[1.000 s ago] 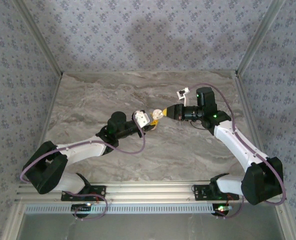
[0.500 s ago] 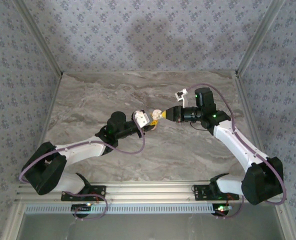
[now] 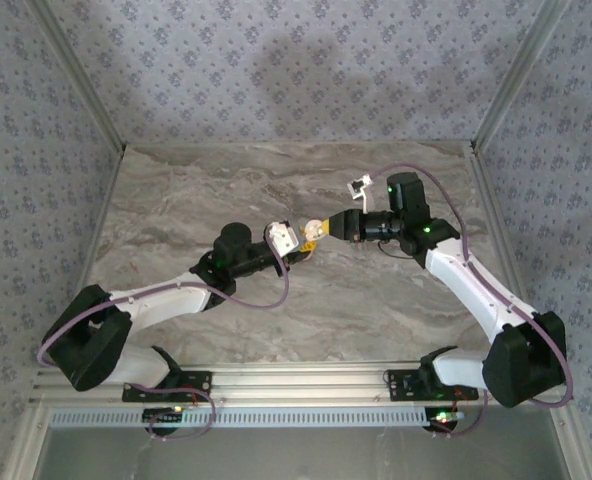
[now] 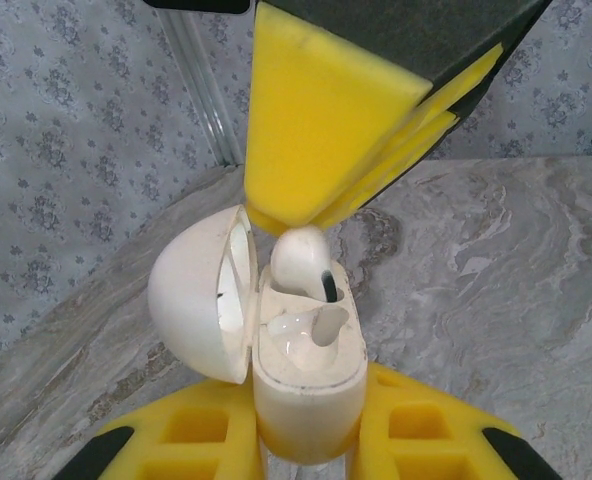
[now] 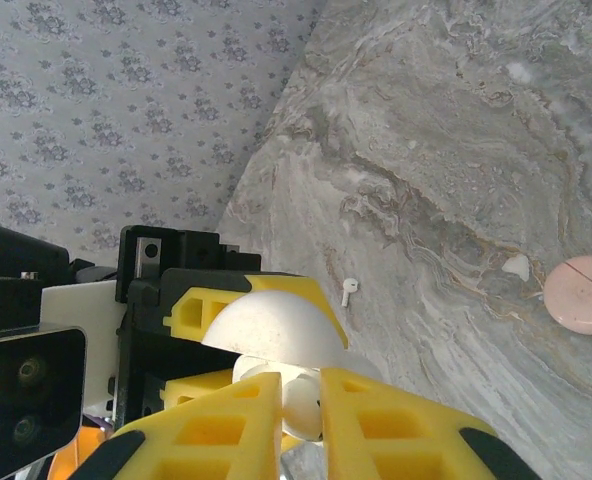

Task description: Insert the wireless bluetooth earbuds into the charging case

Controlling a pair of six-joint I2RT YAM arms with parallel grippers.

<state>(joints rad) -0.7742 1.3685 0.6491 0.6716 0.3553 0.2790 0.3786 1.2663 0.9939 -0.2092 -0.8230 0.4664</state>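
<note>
Enclosing the marbled table (image 5: 456, 150) and loose earbud (image 5: 348, 291) stand floral walls (image 5: 126, 80)

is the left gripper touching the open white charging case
Touching. Left wrist view: the left gripper clamps the open white charging case between its yellow fingers.

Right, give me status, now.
Left gripper shut on charging case, lid open. Right gripper shut on earbud, at the case's socket, not seated. Second earbud loose on table. Path clear.
</note>
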